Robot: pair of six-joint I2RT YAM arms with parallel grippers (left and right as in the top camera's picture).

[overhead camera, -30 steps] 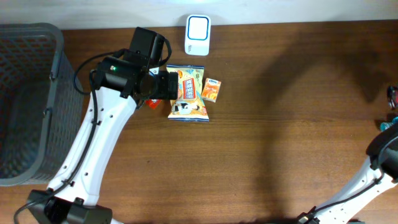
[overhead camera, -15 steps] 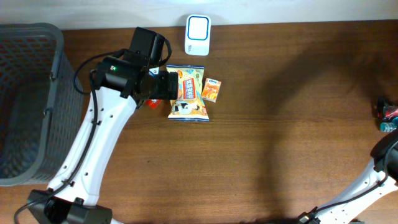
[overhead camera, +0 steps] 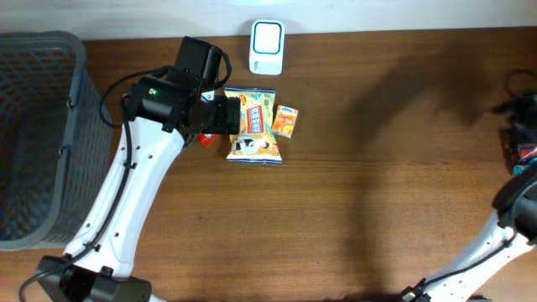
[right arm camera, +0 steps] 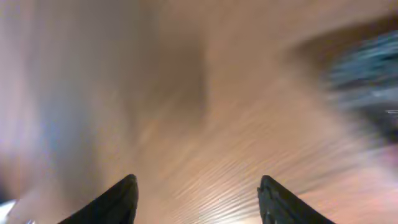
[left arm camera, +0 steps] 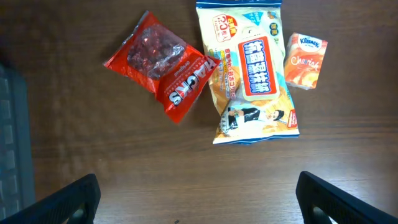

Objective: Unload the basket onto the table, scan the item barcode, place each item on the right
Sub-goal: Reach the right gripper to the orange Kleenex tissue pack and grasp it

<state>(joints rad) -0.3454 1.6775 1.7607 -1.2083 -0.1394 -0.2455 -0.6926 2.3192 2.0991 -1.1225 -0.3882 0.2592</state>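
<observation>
A grey mesh basket (overhead camera: 38, 134) is sitting off to the left-finger side of the left gripper (left arm camera: 199, 204), and only its own mesh walls and floor are showing inside it. In the left wrist view a strip of its wall is showing at the edge beyond the left finger.

The left gripper is hovering over the wooden table (overhead camera: 377, 193) with its jaws spread wide. It is gripping nothing and touching nothing. The right gripper (right arm camera: 199, 205) is hanging over the table's far right side, close beside a red packet and a teal item. Its view is badly blurred, but its two fingers are standing apart with only bare wood showing between them.

Three goods are lying flat just ahead of the left gripper's fingertips. A red candy bag (left arm camera: 163, 65) is lying ahead toward the left finger, turned at a slant, with white lettering and a clear window showing dark red sweets. A yellow snack packet (left arm camera: 252, 74) is lying ahead toward the right finger, printed face up, with red panels, blue edges and a cartoon figure. One corner of the red bag is touching the packet's side. An orange tissue pack (left arm camera: 305, 61) is lying just beside the packet's other side, whether touching it I cannot tell. A white scanner (overhead camera: 267, 36) is sitting beyond the goods at the table's far edge.
</observation>
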